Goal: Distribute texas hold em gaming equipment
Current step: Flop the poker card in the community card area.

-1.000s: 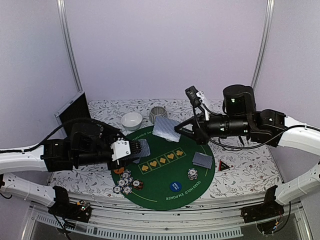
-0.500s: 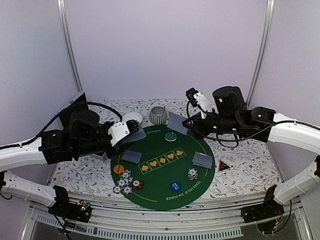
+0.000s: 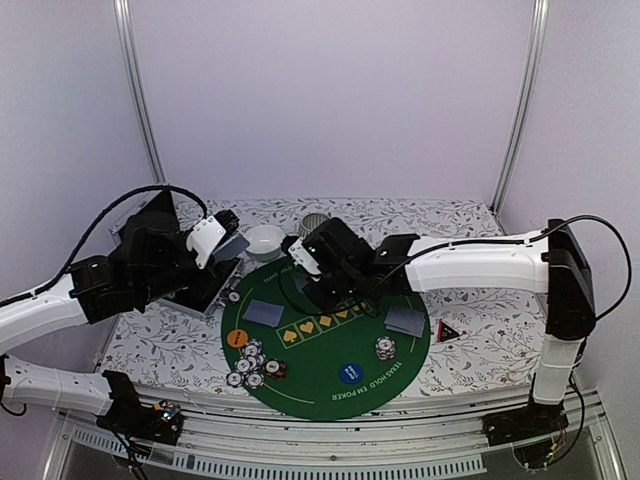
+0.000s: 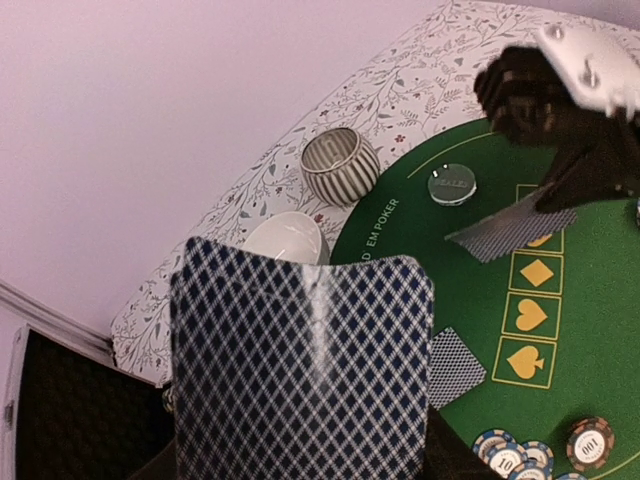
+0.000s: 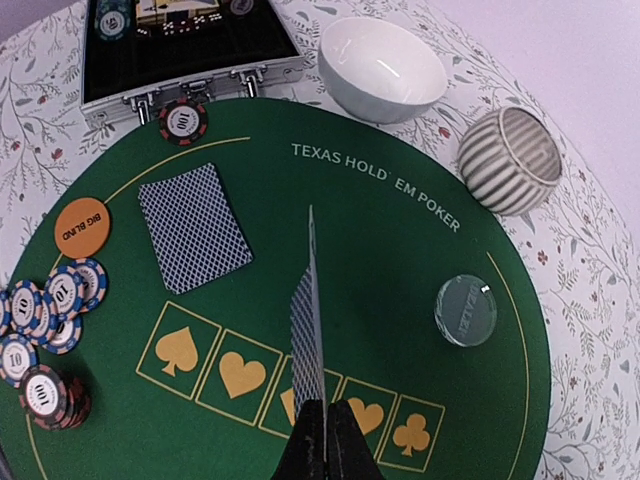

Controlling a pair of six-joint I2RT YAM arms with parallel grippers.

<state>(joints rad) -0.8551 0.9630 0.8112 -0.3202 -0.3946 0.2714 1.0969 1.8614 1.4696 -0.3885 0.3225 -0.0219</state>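
Floral cloth (image 3: 480,345) carries the round green mat (image 3: 330,390), and above its middle we see the right gripper (image 5: 318,432) clamped on one playing card (image 5: 308,330) held edge-up, while the left gripper (image 3: 222,240), beyond the mat's far-left edge, grasps a single card beside the white bowl (image 3: 264,240).

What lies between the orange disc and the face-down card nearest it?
Only bare green mat separates the orange disc and the card, per the right wrist view.
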